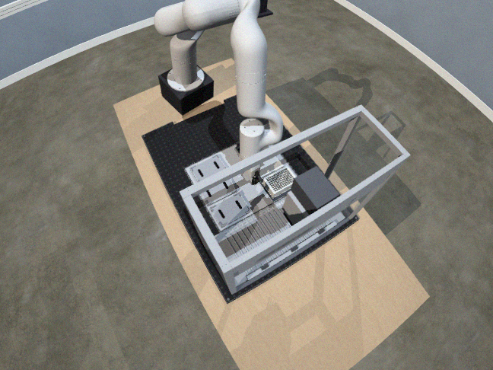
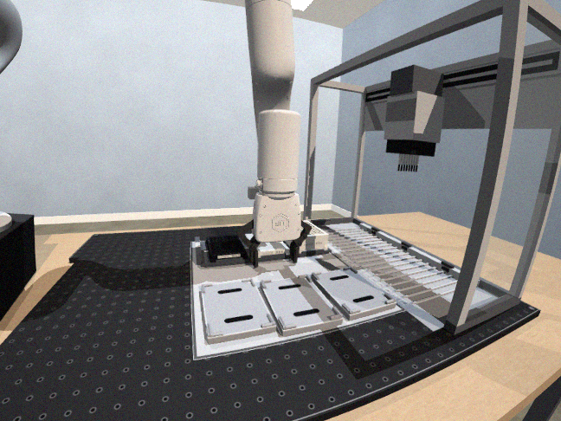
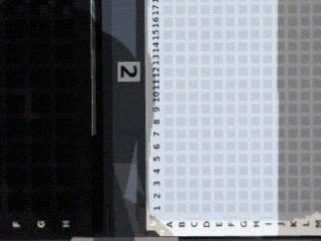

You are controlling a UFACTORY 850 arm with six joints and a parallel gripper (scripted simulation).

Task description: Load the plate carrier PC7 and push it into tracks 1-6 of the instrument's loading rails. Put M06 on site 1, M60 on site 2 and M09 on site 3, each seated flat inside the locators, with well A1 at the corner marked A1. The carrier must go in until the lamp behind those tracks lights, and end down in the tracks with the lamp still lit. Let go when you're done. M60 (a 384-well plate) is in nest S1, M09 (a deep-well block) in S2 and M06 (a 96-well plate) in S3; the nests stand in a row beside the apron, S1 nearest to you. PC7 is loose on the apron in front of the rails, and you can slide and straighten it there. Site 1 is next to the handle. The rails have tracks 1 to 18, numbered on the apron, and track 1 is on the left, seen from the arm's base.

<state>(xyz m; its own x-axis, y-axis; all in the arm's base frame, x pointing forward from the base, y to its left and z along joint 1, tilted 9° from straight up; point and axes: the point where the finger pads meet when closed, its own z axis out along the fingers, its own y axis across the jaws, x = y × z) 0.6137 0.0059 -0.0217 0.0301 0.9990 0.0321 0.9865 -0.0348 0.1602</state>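
Observation:
My gripper [image 2: 274, 257] is open and empty. It hangs low over the row of nests, with a finger on each side of the white 384-well plate M60 [image 2: 272, 248]. In the wrist view M60 [image 3: 214, 115] fills the right side. The black deep-well block M09 [image 3: 45, 120] fills the left side, and a tag "2" [image 3: 129, 72] lies between them. M09 [image 2: 224, 248] sits left of the gripper and the 96-well plate M06 [image 2: 315, 234] sits right of it. From above, M06 [image 1: 281, 180] is beside the gripper [image 1: 256, 177]. Carrier PC7 [image 2: 289, 306] lies on the apron with three empty sites. My fingertips are not in the wrist view.
The loading rails [image 2: 400, 264] run to the right of the carrier, inside the instrument's grey frame [image 2: 493, 181]. A pipetting head [image 2: 414, 118] hangs from the gantry above the rails. The arm's black base [image 1: 186, 89] stands behind the dark perforated plate.

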